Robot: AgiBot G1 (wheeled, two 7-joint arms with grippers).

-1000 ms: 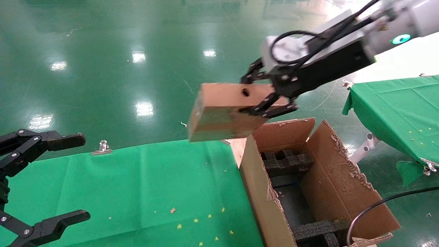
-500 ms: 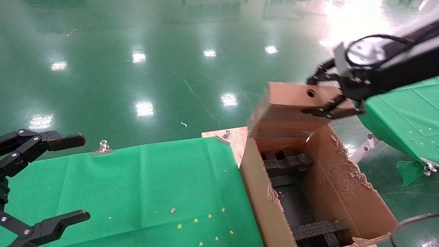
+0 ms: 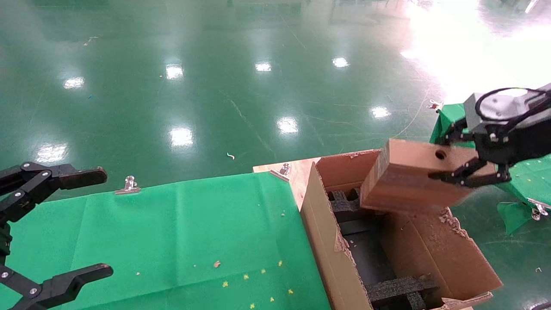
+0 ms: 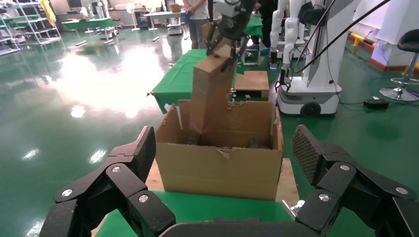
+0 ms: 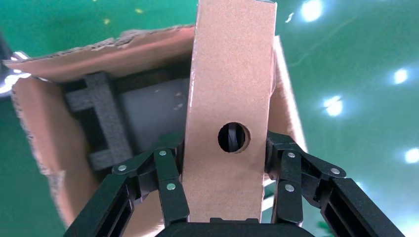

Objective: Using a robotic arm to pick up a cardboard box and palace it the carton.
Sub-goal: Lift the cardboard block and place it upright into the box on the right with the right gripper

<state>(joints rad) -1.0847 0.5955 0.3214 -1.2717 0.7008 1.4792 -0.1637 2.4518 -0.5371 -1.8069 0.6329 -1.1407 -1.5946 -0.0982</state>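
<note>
The right gripper (image 3: 473, 170), a black cylinder with black linked fingers on the robot's right arm, had its jaws clamped on the two broad faces of the small, flat, closed brown cardboard box (image 3: 409, 181), whose narrow face with a small round hole was turned upward. That box hung in the air, tilted, above the far right part of the large brown corrugated carton (image 3: 331, 254) with ragged torn flaps, its lower end over the opening and apart from the black foam inserts (image 3: 344, 206) inside. In the right wrist view the gripper's fingers (image 5: 168, 182) pressed against both sides of the box (image 5: 230, 98), with the carton (image 5: 59, 163) below. The left gripper (image 3: 43, 228), all black, was parked at the near left over the green cloth-covered table (image 3: 172, 232), its jaws wide apart and holding nothing; its wrist view showed the box (image 4: 212, 89) upright above the carton (image 4: 222, 163).
</note>
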